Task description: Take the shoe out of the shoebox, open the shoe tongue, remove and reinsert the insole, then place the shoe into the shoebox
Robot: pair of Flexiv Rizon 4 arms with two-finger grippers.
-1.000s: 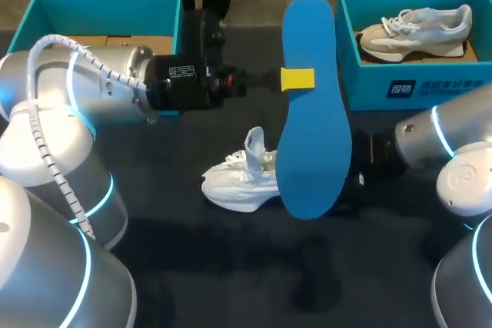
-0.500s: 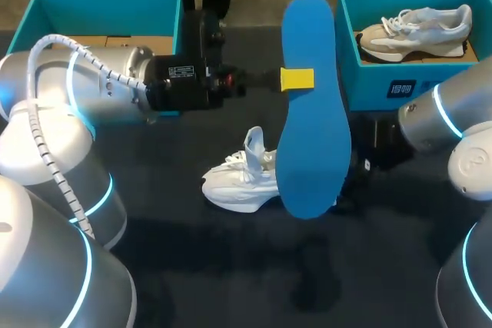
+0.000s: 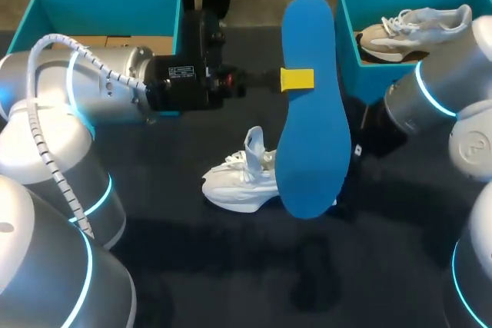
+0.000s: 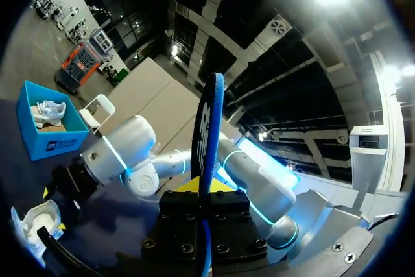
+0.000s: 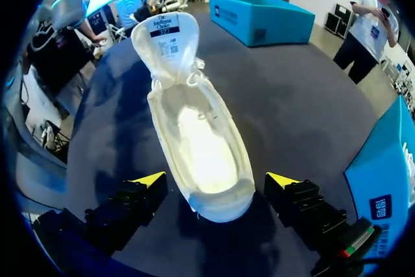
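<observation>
Dark surface (image 3: pixel 177 266) carries two teal boxes. The left shoebox (image 3: pixel 108 5) is at approx. 10 o'clock. The right shoebox (image 3: pixel 369 82) is at approx. 2 o'clock, w/ a beige-and-white sneaker (image 3: pixel 415 28) lying inside it.

White shoe (image 3: pixel 238 178) stands on its sole near ctr of surface, toe toward 9 o'clock, heel toward 3. Its tongue (image 5: pixel 165 34) is lifted up & forward, w/ the label side showing in right wrist view. The shoe's inside is open to view & pale.

Left arm (image 3: pixel 100 86) comes in from 9 o'clock & lies across toward ctr. Left jaws are clamped on the blue insole (image 3: pixel 311 113). One yellow fingertip (image 3: pixel 297 79) lies flat on its face, nearer the insole's 12 o'clock end than its 6 o'clock end. In left wrist view the insole (image 4: pixel 207 134) runs edge-on straight btwn the two fingers. The insole is in the air above the surface, long axis 12-to-6, wider end toward 6. In head view it hides the heel half of the white shoe.

Right arm (image 3: pixel 438 86) enters from 3 o'clock & crosses in front of the right shoebox, covering part of its front wall. Right jaws are spread wide w/ nothing held. In right wrist view the yellow fingertips (image 5: pixel 150 178) stand one on each side of the shoe's heel, apart from it, raised above the surface. The toe points away from them.
</observation>
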